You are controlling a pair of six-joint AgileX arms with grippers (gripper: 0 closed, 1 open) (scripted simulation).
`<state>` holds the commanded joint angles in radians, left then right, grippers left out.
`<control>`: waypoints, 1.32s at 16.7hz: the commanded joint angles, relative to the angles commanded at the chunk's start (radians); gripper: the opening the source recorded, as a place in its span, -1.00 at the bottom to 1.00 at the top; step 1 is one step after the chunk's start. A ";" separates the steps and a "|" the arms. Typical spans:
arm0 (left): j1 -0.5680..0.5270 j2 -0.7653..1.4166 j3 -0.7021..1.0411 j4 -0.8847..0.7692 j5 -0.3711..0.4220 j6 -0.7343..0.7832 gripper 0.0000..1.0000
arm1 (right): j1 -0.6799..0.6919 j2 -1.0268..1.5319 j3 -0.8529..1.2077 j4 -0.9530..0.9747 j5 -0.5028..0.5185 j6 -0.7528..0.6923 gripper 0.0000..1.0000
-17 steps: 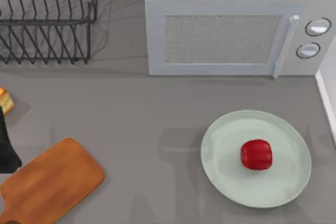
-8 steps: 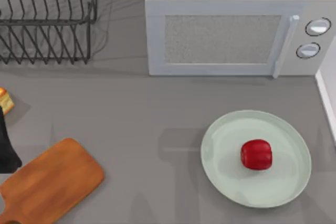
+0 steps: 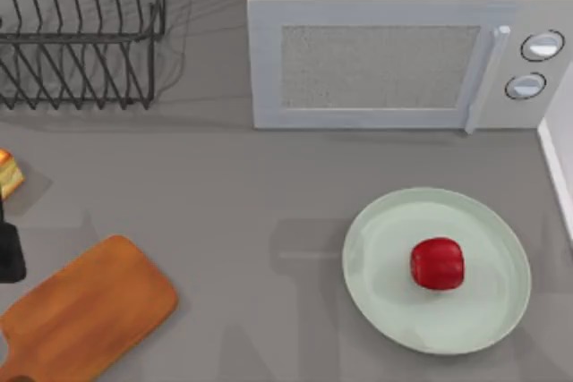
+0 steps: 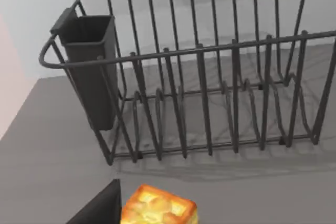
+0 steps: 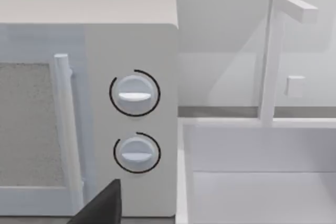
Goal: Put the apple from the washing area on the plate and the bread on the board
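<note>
the apple (image 3: 437,263) sits on the plate (image 3: 385,310) at the table's right, and the board (image 3: 85,310) lies bare at the lower left. the bread (image 3: 7,172) rests on the table at the far left edge, above the board and below the dish rack (image 3: 81,33). my left gripper (image 3: 9,248) hangs between bread and board, and i cannot tell how far its jaws stand apart.

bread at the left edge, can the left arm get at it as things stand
Probably yes. The bread lies alone on the grey table, apart from the board and the rack. The left gripper sits right beside it, nothing between them.
</note>
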<state>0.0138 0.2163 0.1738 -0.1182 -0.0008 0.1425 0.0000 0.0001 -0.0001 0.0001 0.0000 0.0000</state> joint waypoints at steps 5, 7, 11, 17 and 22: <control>0.019 0.461 0.288 -0.240 0.008 0.211 1.00 | 0.000 0.000 0.000 0.000 0.000 0.000 1.00; 0.028 0.687 0.410 -0.361 0.014 0.295 1.00 | 0.000 0.000 0.000 0.000 0.000 0.000 1.00; 0.054 1.143 0.669 -0.613 0.022 0.437 1.00 | 0.000 0.000 0.000 0.000 0.000 0.000 1.00; 0.101 1.662 1.085 -0.895 0.020 0.552 1.00 | 0.000 0.000 0.000 0.000 0.000 0.000 1.00; 0.133 1.848 1.380 -0.991 0.008 0.580 1.00 | 0.000 0.000 0.000 0.000 0.000 0.000 1.00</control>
<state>0.1467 2.0643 1.5539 -1.1092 0.0068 0.7222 0.0000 0.0001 -0.0001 0.0001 0.0000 0.0000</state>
